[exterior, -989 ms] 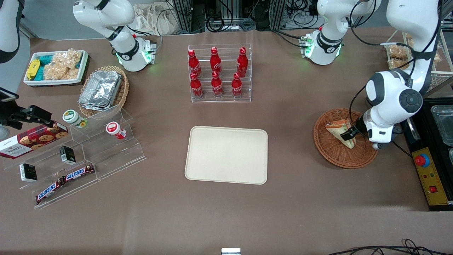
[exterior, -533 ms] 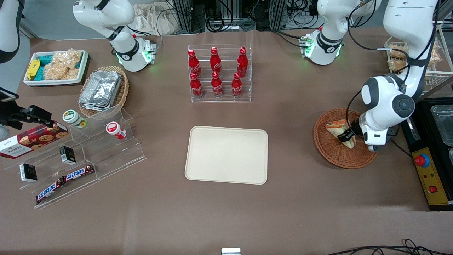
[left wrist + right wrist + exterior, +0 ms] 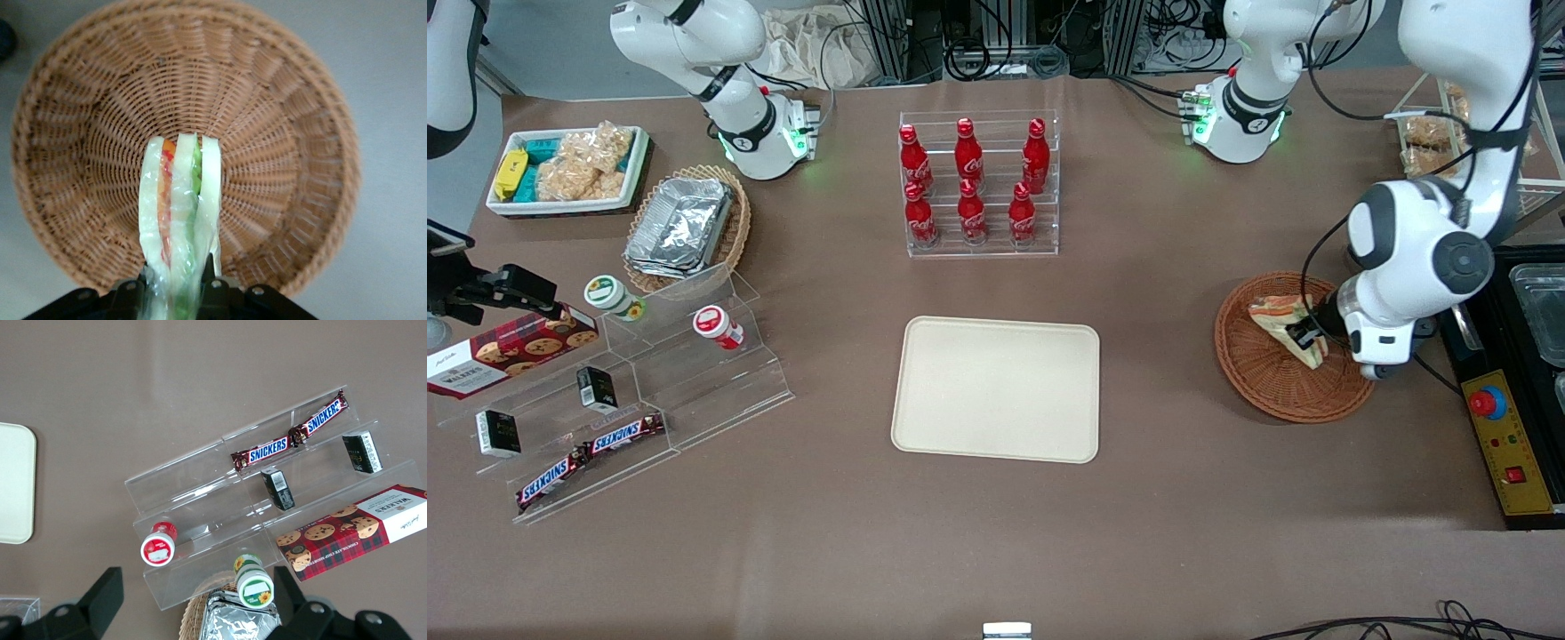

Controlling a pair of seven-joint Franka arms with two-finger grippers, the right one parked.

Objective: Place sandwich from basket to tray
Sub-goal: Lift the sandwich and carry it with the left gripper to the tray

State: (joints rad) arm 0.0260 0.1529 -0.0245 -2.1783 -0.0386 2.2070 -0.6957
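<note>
Clamping my gripper [image 3: 1303, 337] on sandwich [image 3: 1286, 327], fingers [image 3: 208, 280] pressing wrapped wedge from both sides. Holding sandwich in basket [image 3: 1267, 387], bread edge-on, still resting on weave. Tray [image 3: 996, 389] lying well apart from basket, toward parked arm's end. Bottle rack [image 3: 978, 187] standing farther from front camera than tray. Bare table [image 3: 1156, 373] lying between basket and tray.

Brown table [image 3: 1183, 498] carries tray [image 3: 996, 389], basket [image 3: 1272, 387], bottle rack [image 3: 980, 185].
</note>
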